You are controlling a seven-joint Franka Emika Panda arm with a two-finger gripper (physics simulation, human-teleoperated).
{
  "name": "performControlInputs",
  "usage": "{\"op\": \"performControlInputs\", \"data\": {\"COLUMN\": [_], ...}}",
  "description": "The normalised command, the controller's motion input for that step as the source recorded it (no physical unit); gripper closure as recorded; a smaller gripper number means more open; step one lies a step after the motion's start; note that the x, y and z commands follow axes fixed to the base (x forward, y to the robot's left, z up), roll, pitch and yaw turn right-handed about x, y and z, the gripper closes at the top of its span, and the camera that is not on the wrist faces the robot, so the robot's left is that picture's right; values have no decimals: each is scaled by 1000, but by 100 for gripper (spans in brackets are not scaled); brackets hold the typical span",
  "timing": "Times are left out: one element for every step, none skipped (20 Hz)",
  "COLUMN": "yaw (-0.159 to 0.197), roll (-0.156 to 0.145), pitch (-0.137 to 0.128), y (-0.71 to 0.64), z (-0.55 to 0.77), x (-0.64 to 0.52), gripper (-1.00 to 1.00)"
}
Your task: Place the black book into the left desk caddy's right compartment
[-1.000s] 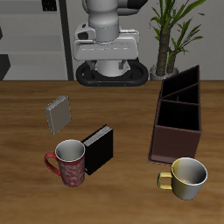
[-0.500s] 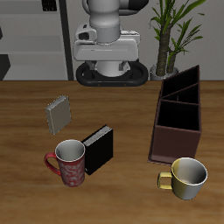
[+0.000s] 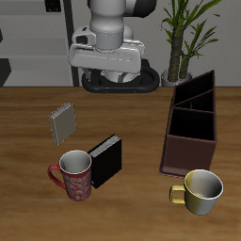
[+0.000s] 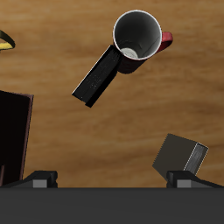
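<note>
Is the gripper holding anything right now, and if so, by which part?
Nothing is held. The black book stands on the table beside the red mug, with the gripper well above it and nothing between the fingertips.

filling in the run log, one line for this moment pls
stage: approach | end effector: above table, holding nothing | black book: upright beside red mug | caddy: no book inside

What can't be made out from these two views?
- Left desk caddy: its compartment floors are in shadow in the exterior view; the wrist view cuts it off at the edge.
- Black book: the red mug stands partly in front of it.
</note>
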Motion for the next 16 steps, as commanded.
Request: {"op": "performControlInputs", "data": {"yaw": [-31, -95, -11, -36, -24, 0, -91, 184, 98, -179, -7, 12, -133, -39, 46, -114], "roll": [-139, -51, -18, -84, 31, 0, -87, 85, 105, -196, 29, 13, -27, -26, 20, -26], "pitch": [-23, 39, -67, -7, 72, 0, -63, -288, 12, 74, -43, 0, 80, -22, -12, 35], "y": [-357, -249, -182, -239, -118, 31, -300, 150, -34, -274, 8, 19, -107, 55, 141, 14], "z": [110, 86, 130, 56, -5, -1, 164, 237, -49, -5, 93, 31, -16, 56, 41, 47], "x": [496, 476, 404, 420, 460, -65, 341, 315, 490, 360, 447, 305, 331, 237, 299, 171], "gripper": [-100, -100, -100, -100, -100, -100, -100, -100, -100, -100, -100, -100, -100, -100, -100, -100]}}
